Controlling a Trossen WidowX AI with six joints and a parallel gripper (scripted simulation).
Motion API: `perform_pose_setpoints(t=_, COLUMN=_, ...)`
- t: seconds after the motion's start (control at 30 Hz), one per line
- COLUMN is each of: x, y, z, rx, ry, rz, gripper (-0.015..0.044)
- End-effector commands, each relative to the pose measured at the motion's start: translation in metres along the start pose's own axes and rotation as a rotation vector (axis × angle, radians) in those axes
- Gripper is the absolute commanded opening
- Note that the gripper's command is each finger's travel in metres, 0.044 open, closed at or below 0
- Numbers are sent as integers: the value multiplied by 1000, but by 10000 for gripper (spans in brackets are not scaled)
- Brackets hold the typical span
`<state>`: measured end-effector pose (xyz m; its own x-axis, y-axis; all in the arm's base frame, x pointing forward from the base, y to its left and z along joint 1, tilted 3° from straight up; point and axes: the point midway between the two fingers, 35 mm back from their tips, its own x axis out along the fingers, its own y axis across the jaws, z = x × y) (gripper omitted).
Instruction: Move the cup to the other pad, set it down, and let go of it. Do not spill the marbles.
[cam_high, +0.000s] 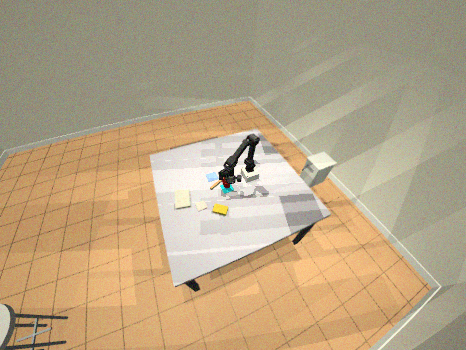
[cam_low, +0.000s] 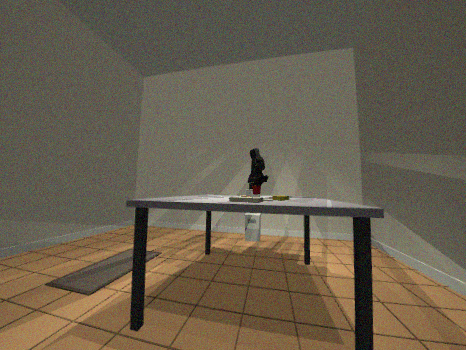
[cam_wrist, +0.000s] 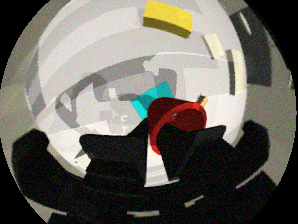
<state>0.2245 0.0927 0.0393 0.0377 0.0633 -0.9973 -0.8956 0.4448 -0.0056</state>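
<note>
My gripper is shut on the red cup, with the fingers at its rim and wall. The cup hangs a little above the table, over or close beside the cyan pad. A small greenish speck shows inside the cup in the wrist view; the rest of its contents are hidden or too small to make out. The light blue pad lies bare, left of the cup in the top view.
An orange-brown stick lies between the pads, close to the cup. A yellow block, a small cream piece and a larger cream block lie farther out on the table.
</note>
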Motion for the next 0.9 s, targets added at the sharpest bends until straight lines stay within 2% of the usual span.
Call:
perform_pose_setpoints(t=0.0, x=8, y=3, z=-2, rx=4, ry=8, rz=8, gripper=0)
perform_pose_setpoints(t=0.47, x=29, y=5, z=-2, rx=4, ry=8, rz=8, gripper=0)
perform_pose_setpoints(t=0.87, x=27, y=3, z=-1, rx=-1, ry=3, rz=3, gripper=0)
